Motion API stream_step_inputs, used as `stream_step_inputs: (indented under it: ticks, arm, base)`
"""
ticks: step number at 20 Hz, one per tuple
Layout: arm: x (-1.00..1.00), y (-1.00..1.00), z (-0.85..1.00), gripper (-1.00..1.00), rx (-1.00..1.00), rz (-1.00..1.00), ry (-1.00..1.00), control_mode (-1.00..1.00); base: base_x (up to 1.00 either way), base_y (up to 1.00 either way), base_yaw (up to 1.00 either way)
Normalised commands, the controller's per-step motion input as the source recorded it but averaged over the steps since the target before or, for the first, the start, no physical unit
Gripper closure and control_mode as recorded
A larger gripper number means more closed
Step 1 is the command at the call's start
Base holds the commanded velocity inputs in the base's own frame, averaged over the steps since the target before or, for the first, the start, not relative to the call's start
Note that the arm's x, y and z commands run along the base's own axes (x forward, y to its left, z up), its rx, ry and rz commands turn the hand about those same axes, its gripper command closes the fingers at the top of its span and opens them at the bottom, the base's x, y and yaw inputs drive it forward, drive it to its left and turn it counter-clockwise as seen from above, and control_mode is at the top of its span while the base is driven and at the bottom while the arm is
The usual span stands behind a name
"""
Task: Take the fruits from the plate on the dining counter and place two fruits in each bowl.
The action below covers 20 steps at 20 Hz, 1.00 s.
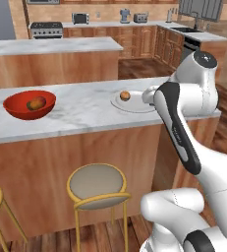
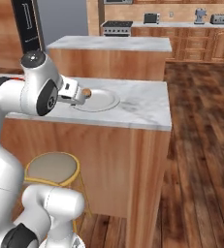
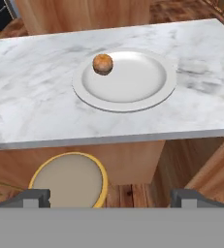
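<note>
A pale grey-white plate (image 3: 133, 92) lies on the marble dining counter (image 3: 31, 106) near its right end. One small orange-brown fruit (image 3: 103, 64) rests at the plate's left rim, also seen as the fruit (image 1: 125, 95) and the fruit (image 2: 86, 92). Far to the left stands a glossy red bowl (image 1: 16, 109) with one orange and green fruit (image 1: 36, 103) in it. My gripper (image 3: 111, 197) is open with nothing between its fingers. It hovers at the counter's near edge, just short of the plate (image 2: 101, 101) and above its height.
Round padded stools (image 1: 96, 182) with yellow frames stand below the counter's near side, one right under the hand. A shorter marble island (image 1: 56, 47) lies behind the counter. Cabinets, a stove (image 1: 46, 29) and small appliances line the back wall. Wooden floor opens to the right.
</note>
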Motion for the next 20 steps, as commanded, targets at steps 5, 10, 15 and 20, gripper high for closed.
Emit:
stream_step_inputs:
  ticks: [5,10,15,20]
  arm:
    - [0.00,0.00,0.00,-1.00,0.00,0.00,0.00,1.00]
    - [0.00,0.00,0.00,-1.00,0.00,0.00,0.00,1.00]
    - [0.00,0.00,0.00,-1.00,0.00,0.00,0.00,1.00]
    - [0.00,0.00,0.00,-1.00,0.00,0.00,0.00,1.00]
  base:
    - [0.33,-0.09,-0.02]
    - [0.34,0.00,0.00]
    - [0.44,0.00,0.00]
    - [0.41,0.00,0.00]
